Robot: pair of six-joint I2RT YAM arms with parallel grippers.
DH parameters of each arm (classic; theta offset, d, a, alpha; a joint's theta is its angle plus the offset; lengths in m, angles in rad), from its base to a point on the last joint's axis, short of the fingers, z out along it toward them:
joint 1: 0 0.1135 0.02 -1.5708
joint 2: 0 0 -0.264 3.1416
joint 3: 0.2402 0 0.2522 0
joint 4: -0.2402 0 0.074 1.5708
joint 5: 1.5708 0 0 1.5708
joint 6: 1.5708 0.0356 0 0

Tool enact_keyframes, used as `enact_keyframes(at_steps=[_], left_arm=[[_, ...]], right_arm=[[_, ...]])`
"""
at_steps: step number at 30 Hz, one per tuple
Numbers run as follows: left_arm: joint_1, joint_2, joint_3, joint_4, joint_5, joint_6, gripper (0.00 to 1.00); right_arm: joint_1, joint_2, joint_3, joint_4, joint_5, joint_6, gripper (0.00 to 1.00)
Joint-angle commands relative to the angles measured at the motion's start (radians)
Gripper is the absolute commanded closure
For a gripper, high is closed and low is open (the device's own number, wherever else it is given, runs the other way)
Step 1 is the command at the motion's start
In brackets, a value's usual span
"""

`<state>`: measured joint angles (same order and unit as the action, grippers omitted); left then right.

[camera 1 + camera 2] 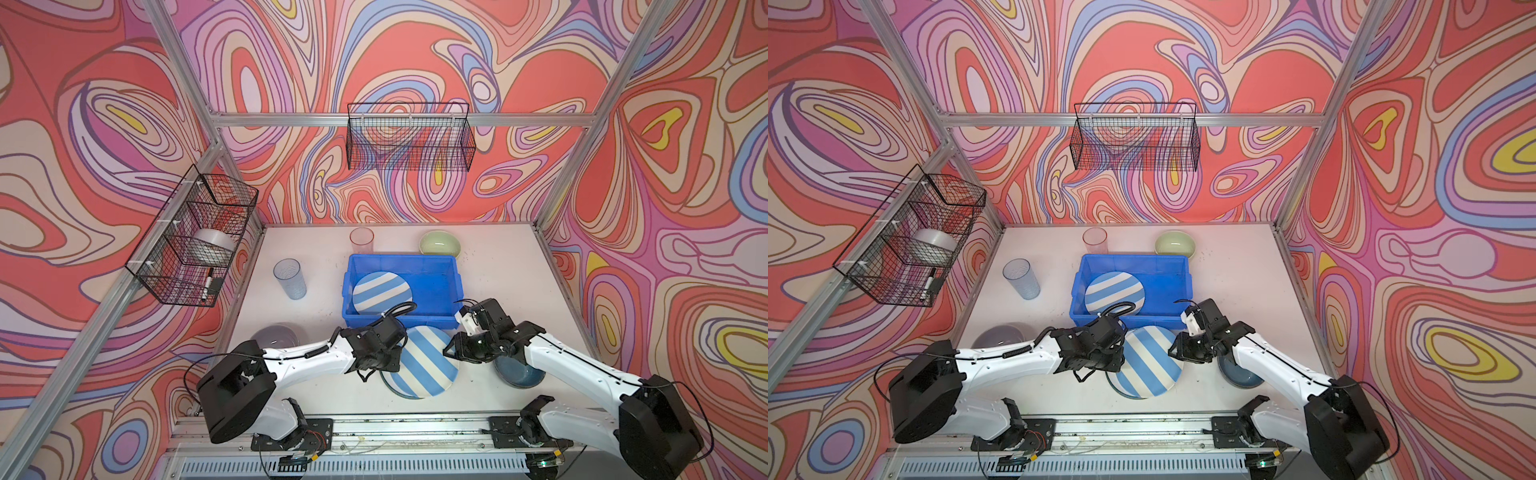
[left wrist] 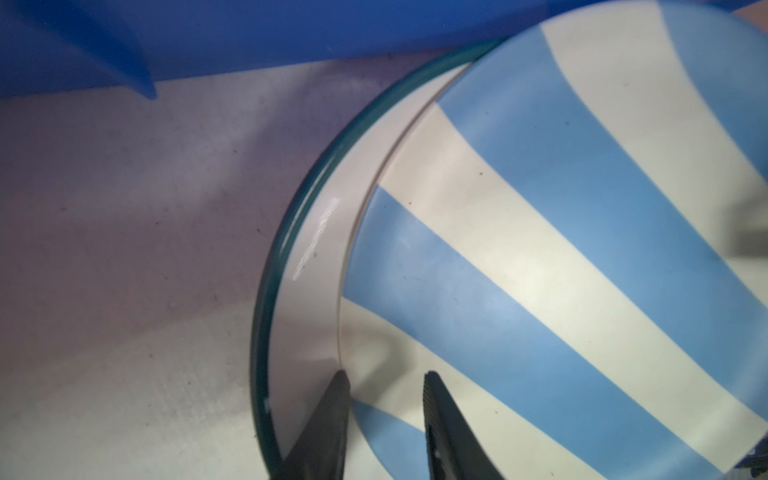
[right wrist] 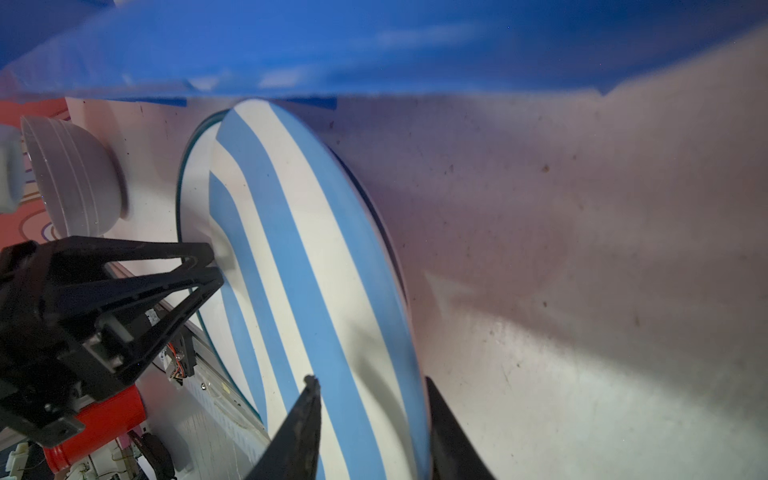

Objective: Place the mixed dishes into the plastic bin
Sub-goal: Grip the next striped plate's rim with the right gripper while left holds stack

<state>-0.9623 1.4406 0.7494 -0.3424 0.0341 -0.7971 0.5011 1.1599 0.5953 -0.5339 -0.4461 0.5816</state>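
Just in front of the blue bin [image 1: 415, 261], on the bench [image 1: 320, 316], the striped plate [image 1: 432, 365] sits outside it, over the white plate [image 2: 316, 249]. Our left claw [image 2: 384, 376] is part open at its left rim; the right claw [image 3: 370, 379] straddles the opposite rim, and we cannot tell whether it is clamped.

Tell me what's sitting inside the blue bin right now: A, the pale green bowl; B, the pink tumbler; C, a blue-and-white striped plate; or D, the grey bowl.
C: in both top views a blue-and-white striped plate lies inside the blue bin, while the pink tumbler, pale green bowl and grey bowl stand outside it.
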Motion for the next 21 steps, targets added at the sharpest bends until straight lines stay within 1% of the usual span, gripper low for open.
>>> enact_keyframes(at_steps=[1, 7, 13, 17, 21], left_arm=[[-0.008, 0.037, 0.002, -0.032, -0.011, -0.021, 0.65], [-0.017, 0.047, 0.008, -0.020, -0.012, -0.021, 0.65], [-0.020, 0.023, 0.011, -0.018, -0.024, -0.031, 0.65], [-0.019, -0.016, 0.013, -0.028, -0.039, -0.037, 0.65], [-0.020, -0.063, 0.027, -0.073, -0.062, -0.040, 0.64]], right_arm=[[0.005, -0.032, 0.002, -0.013, -0.013, 0.001, 0.65], [0.005, -0.061, 0.028, -0.044, -0.016, -0.008, 0.77], [0.005, -0.048, 0.032, -0.068, -0.003, -0.016, 0.89], [0.005, -0.050, 0.038, -0.084, 0.003, -0.019, 0.92], [0.005, -0.060, 0.049, -0.110, 0.006, -0.027, 0.95]])
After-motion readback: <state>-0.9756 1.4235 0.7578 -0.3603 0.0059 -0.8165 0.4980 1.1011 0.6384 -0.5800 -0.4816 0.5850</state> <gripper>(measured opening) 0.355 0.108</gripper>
